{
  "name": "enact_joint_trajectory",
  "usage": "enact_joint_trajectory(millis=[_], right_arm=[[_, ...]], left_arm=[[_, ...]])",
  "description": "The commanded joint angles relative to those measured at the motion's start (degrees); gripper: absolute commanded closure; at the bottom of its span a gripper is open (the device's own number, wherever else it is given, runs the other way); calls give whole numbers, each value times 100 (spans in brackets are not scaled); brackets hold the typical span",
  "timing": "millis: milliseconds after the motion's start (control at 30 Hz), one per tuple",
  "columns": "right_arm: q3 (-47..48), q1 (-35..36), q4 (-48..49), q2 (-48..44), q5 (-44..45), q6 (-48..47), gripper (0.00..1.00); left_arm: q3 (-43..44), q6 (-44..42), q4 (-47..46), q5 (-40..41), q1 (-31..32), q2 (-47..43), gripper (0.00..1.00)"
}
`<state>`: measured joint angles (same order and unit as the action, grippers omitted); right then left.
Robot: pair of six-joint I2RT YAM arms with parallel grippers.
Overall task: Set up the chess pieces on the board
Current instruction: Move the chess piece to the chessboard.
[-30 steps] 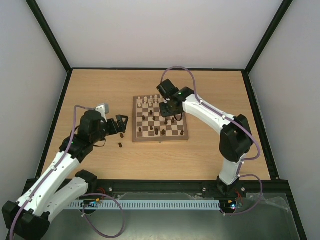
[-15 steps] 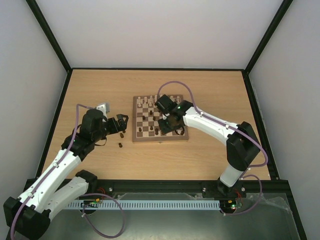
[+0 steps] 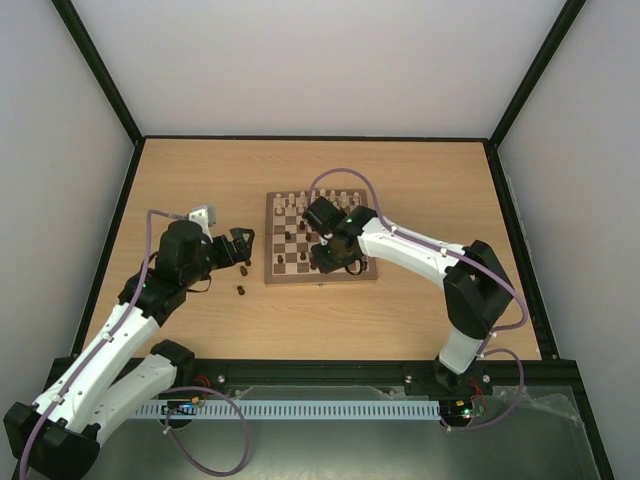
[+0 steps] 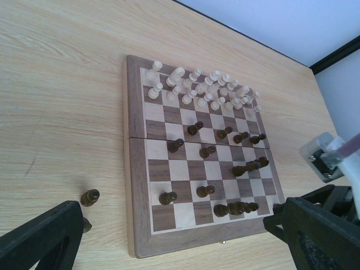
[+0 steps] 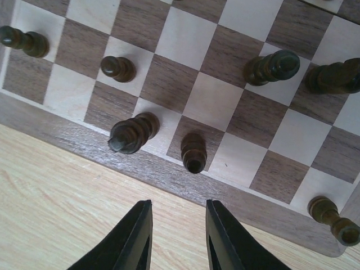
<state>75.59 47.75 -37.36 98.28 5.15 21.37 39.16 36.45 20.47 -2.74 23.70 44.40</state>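
White right arm (image 3: 420, 245) low over board (image 3: 290, 279), jaws narrowly apart, empty; left jaws wide.

Bright, even light; the chess pieces (image 5: 133, 135) cast faint soft shadows, all 3 views sharp.

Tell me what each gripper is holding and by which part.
Nothing is held. The left gripper is wide open beside the board; the right gripper stands slightly open over its near edge, empty too.

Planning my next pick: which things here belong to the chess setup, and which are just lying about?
Job:
square checkered wooden chessboard
dark brown turned wooden pieces
pale cream turned wooden pieces
loose dark piece off the board

Just there:
purple cable
white perforated strip
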Motion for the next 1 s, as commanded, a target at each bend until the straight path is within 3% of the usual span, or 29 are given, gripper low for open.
enact_joint_trajectory(millis=[0, 967], right_arm=[[138, 24, -91, 227, 121, 68, 73], [295, -177, 179, 738, 294, 37, 79]], left_arm=[[-76, -30, -29, 55, -33, -89, 1], [-114, -62, -42, 46, -36, -81, 1]])
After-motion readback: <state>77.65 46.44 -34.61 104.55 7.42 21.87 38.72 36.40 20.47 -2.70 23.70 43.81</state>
